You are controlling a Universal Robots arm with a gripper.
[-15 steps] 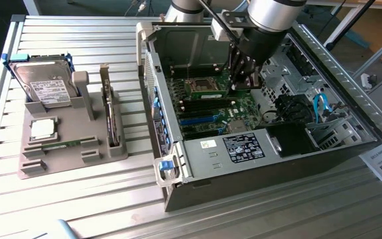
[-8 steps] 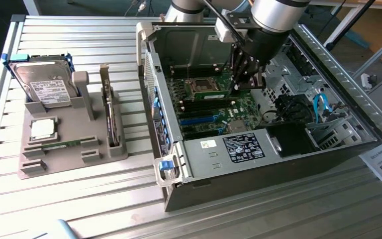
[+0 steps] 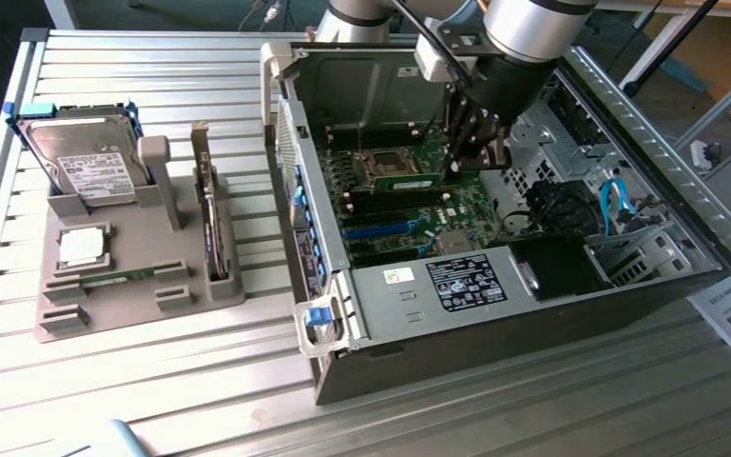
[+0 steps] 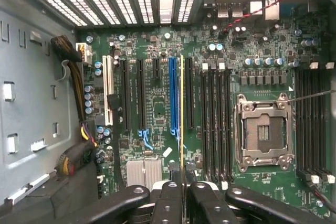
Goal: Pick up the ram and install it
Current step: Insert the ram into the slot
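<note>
The gripper [image 4: 182, 186] is down inside the open computer case [image 3: 518, 314]. Its fingers [image 4: 167, 198] are pressed close together, and they pinch the ram [image 4: 182, 108] between them. In the wrist view the ram shows as a thin yellow-green line, seen from its edge. It hangs over the green board [image 4: 157, 103], just beside the long blue slot [image 4: 172, 98]. The long black slots [image 4: 212, 119] lie a bit further over, near the square metal socket [image 4: 262, 132]. It is hard to tell if the ram touches the board yet; it may be just above it.

Things could go wrong from here. The ram may be over the wrong slot, since the blue slot is so near. If it is pushed there, it will not fit and could break. If the ram is tilted, one end could go in first and get stuck. A hard push could bend the board. The ram could also slip in the fingers, because they hold only a small part of it.
</note>
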